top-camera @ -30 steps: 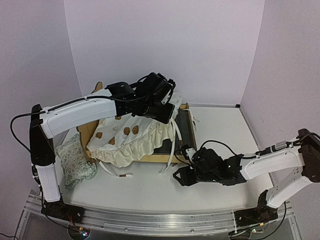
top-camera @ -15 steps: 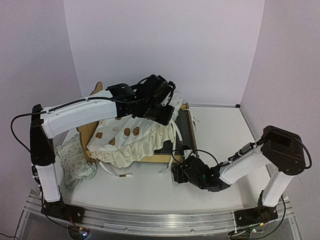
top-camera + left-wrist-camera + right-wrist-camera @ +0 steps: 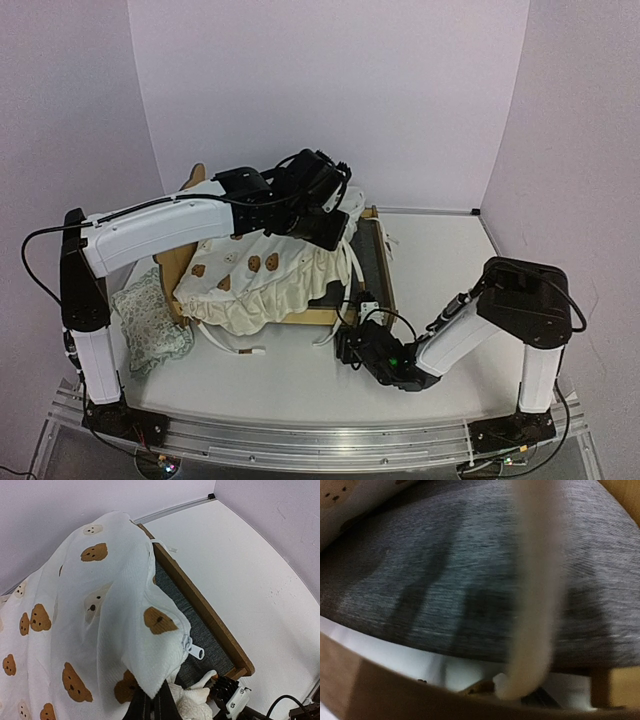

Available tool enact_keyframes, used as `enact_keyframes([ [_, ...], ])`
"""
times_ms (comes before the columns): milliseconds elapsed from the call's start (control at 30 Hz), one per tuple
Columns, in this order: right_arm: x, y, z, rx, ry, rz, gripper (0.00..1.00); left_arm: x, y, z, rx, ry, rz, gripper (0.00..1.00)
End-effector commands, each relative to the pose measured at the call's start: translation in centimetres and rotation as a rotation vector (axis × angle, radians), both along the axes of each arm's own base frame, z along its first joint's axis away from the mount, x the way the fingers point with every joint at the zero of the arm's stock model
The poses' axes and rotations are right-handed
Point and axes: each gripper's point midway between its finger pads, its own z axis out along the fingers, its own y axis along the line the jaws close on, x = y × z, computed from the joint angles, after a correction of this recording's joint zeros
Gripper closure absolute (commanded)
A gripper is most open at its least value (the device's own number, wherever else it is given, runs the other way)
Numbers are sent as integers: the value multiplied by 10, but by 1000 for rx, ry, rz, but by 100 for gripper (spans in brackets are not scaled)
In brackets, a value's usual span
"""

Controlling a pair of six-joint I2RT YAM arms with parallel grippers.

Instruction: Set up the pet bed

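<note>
Plywood pet bed [image 3: 310, 318] sits mid-tabletop, half under the bear-print cover [image 3: 260, 270]. Left gripper [image 3: 150, 707] is pinched tight on that cover. Right gripper [image 3: 348, 345] noses at the bed's near corner, and I can't tell its jaws. Snagging a dangling tie [image 3: 530, 605] could drag the frame.

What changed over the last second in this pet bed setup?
The right gripper slid left toward the near corner of the light plywood pet bed frame, its arm folding up behind it. The left gripper stayed shut on the cream bear-print cover. The frame and the pale floral pillow did not move.
</note>
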Motion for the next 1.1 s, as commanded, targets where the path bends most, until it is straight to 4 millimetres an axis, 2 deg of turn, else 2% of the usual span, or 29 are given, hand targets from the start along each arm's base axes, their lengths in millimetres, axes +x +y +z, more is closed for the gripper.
enact_keyframes([
  [0, 6, 11, 8, 4, -96, -56, 36, 0, 3, 27, -55, -44, 0, 100],
  [233, 3, 2, 5, -172, -213, -128, 51, -1, 5, 27, -53, -44, -2, 100],
  [400, 1, -1, 0, -272, -237, -131, 85, -1, 5, 25, -52, -43, -2, 100],
  [500, 0, 0, 1, -301, -232, -100, 99, -1, 6, 24, -51, -42, 1, 100],
  [633, -11, 5, 1, -299, -181, 16, 100, -1, 9, 24, -48, -44, 8, 100],
  [800, -38, -3, 5, -225, -82, 168, 100, -2, 15, 25, -47, -48, 20, 100],
  [1067, -68, -4, 12, -145, 56, 298, 100, -1, 16, 22, -52, -42, 17, 100],
])
